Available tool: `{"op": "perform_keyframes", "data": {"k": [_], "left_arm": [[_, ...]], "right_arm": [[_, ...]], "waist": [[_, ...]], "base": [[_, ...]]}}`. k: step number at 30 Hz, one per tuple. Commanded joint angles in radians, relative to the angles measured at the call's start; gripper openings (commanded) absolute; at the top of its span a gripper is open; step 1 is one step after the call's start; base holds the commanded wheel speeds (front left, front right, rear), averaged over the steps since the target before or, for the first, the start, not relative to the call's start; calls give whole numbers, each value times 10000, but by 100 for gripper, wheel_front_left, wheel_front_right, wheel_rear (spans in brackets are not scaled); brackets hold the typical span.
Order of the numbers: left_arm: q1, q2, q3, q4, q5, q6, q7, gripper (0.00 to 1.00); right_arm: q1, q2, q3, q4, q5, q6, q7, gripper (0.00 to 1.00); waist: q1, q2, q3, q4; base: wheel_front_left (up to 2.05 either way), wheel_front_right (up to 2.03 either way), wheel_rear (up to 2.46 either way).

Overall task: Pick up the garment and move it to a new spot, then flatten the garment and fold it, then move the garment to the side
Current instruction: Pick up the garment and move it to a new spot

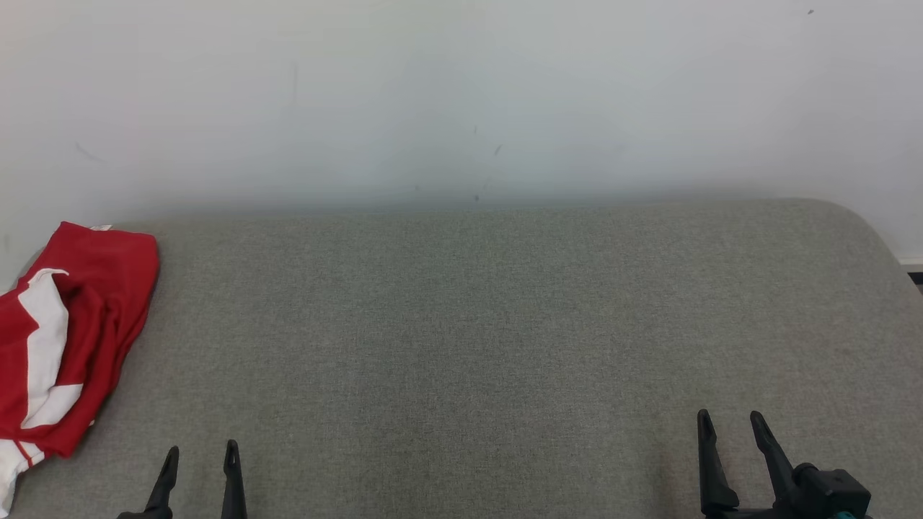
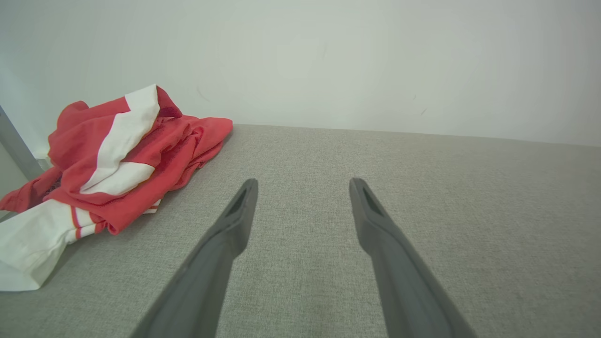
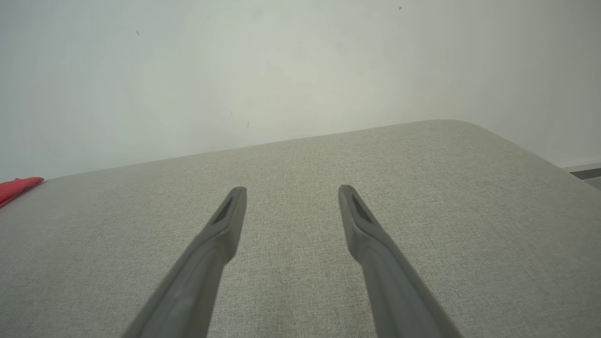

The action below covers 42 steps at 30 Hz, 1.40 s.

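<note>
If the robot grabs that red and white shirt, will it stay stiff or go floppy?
Probably floppy: the garment lies crumpled in soft folds, so it should droop from wherever it is pinched. It looks thin, so likely light. On the grey fabric surface, a push would probably bunch it up rather than slide it.

A table [image 1: 505, 324] covered in grey woven fabric spreads across the head view, its far right corner rounded; behind its back edge rises a plain white wall [image 1: 461, 94]; a few small dark marks [image 1: 497, 150] fleck the wall near the middle; a dark strip [image 1: 916, 274] shows low beyond the rounded corner; a slanted grey bar [image 2: 16, 145] crosses the left wrist view's left edge.
</note>
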Motion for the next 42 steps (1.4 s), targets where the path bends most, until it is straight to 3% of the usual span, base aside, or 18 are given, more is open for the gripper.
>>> {"op": "perform_keyframes", "data": {"k": [1,14,24,42], "left_arm": [[-85,-17,23,-13,-41,-5,-34,100],[-72,-21,17,-6,-142,-14,-34,100],[-97,-20,-64,107,-29,-15,-34,100],[-57,5,413,-23,287,43,-34,100]], "right_arm": [[-23,-5,-1,-3,2,37,-10,100],[32,-5,32,35,85,37,-10,100],[162,-8,25,19,150,37,-10,100],[257,-5,375,14,387,37,-10,100]], "waist": [[0,-1,2,1],[0,-1,-26,110],[0,-1,-49,610],[0,-1,24,2950]], "base": [[0,0,0],[0,0,0],[0,0,0],[0,0,0]]}}
